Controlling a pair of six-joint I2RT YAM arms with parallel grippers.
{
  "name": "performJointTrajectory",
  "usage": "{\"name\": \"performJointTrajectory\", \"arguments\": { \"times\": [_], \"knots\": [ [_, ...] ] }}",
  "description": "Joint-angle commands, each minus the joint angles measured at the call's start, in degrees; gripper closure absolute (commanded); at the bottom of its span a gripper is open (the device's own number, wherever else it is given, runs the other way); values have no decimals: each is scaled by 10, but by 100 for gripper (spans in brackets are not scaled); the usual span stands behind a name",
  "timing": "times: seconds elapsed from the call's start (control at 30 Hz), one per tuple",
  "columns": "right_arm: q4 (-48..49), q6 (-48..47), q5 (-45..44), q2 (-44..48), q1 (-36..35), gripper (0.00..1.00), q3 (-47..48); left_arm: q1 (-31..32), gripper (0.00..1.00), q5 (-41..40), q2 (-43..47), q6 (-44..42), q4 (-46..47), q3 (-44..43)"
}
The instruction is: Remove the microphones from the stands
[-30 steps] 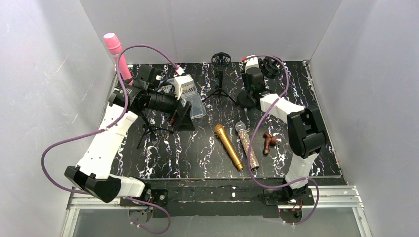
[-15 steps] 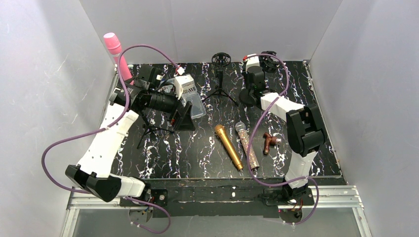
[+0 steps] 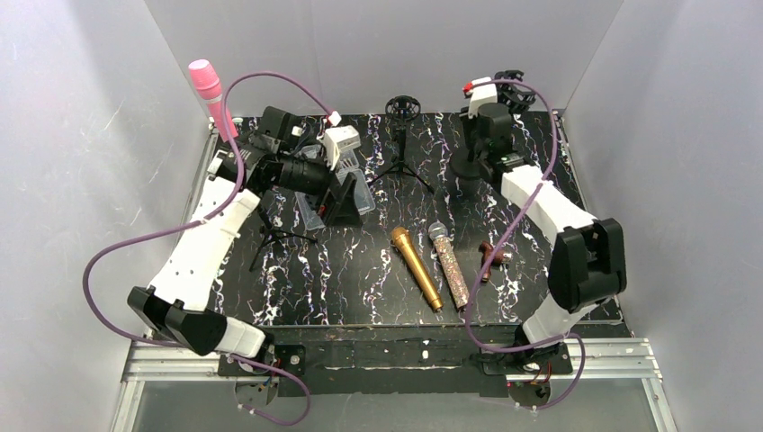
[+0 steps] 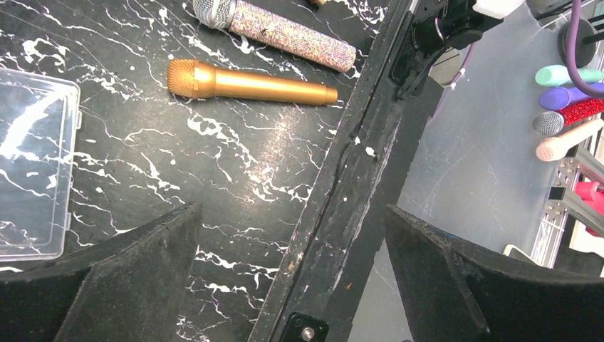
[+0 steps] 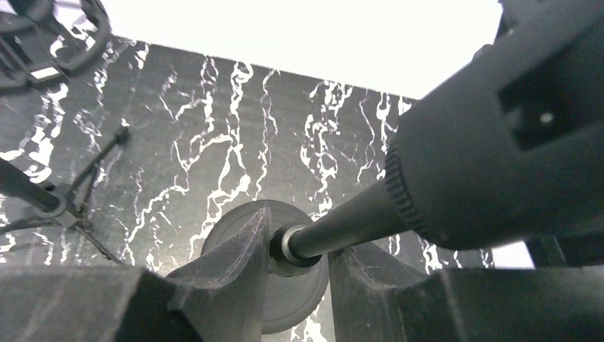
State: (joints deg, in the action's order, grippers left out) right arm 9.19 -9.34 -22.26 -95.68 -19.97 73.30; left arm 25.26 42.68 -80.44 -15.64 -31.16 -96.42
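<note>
Over by the far left corner of the black marbled worktop, the pink microphone stands up tall and leans a little, head uppermost. Its lower end goes behind the left arm, so I cannot see how it is mounted. Thin tripod legs splay out on the worktop below that arm.

The left claw is spread wide with nothing in it. It hangs above the worktop beside a clear plastic box, not touching the microphone.

Near the far right corner, the right claw is clenched on the slim pole of a round-base stand. One finger presses each side of the pole just above the disc foot. Above the grip, the pole thickens into a bulky black upper part.

At the middle of the far edge stands a small black tripod topped by a ring holder.

Toward the near edge, around the middle, a gold microphone and a glittery microphone lie side by side with their heads toward the far edge. A small reddish-brown piece lies just to their right.
</note>
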Motion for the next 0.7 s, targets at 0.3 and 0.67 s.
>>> {"name": "performJointTrajectory", "arguments": {
  "times": [0.3, 0.67],
  "knots": [
    [-313, 87, 342, 155, 5, 99, 236, 67, 1, -7, -110, 84, 28, -192],
    [-365, 191, 566, 177, 1, 99, 280, 108, 1, -5, -200, 38, 102, -308]
  ]
}}
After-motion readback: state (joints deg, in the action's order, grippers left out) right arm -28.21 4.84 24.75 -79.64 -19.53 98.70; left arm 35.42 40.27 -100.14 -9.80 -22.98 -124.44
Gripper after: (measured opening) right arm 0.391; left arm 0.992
